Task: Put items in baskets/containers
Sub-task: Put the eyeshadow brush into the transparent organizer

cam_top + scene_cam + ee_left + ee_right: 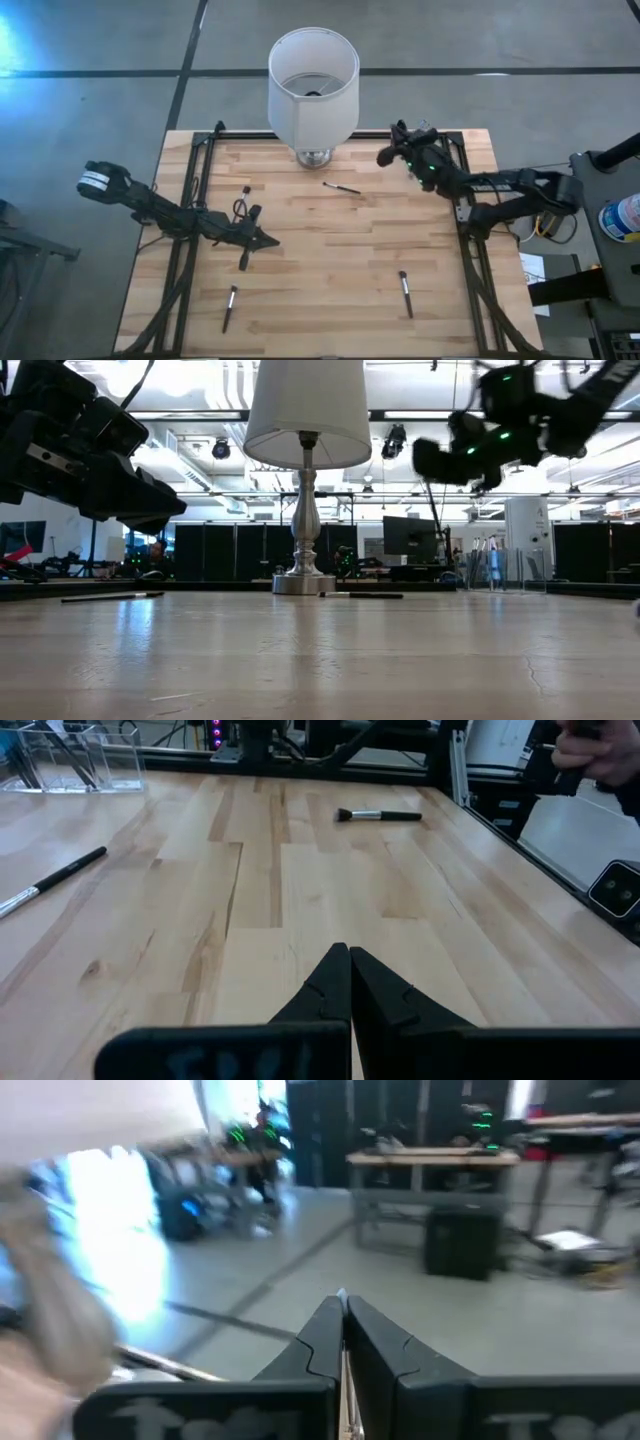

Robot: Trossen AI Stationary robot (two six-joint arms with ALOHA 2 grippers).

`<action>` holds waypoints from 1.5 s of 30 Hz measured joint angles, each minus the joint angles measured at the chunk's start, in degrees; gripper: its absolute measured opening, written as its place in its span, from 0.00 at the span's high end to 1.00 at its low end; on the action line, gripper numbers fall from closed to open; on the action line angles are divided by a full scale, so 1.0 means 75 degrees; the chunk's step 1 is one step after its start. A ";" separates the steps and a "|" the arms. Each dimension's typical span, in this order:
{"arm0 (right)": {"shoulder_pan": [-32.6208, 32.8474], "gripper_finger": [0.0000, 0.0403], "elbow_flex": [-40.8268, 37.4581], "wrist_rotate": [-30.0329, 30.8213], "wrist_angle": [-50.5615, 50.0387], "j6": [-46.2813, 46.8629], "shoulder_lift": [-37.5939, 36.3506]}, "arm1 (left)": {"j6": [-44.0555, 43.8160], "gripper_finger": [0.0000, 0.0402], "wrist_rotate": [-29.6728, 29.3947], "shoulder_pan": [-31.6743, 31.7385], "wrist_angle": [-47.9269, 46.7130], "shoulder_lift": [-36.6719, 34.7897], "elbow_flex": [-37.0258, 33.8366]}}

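Brushes lie scattered on my desk (330, 260): one near the lamp (312, 85) base (341, 187), one toward the front right (405, 293), one at the front left (229, 307), and a short dark one by the left arm (246, 189). They look light, thin and stiff, likely to roll or skid on the wood, so I judge the best hold is across the handle near the middle, well clear of the soft bristles.

A clear holder (70, 760) shows in the left wrist view at the desk's far corner, with what look like dark brush handles standing in it; I cannot count them. I cannot find it in the high view.

My left claw (262, 239) hovers low over the left half of the desk, fingers pressed together with nothing between them. My right claw (385, 156) is raised near the back right, beside the lamp, looking out at the room. Its fingers are closed too, and a thin pale sliver (345, 1395) sits between them, which I take for a brush handle, though I cannot be sure.
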 joint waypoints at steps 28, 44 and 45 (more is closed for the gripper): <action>-0.1122 0.98 -0.1348 0.2411 -0.0464 0.1846 -0.1301 | -0.0061 1.00 -0.0121 0.0000 0.0003 0.0000 -0.0066; -0.1165 0.97 -0.1209 0.2224 -0.0528 0.2441 -0.0297 | -0.0054 1.00 -0.0146 0.0001 -0.0084 0.0000 -0.0065; -0.1165 0.97 -0.1201 0.2219 -0.0530 0.2442 -0.0297 | -0.0019 1.00 -0.0147 0.0002 -0.0081 0.0000 -0.0065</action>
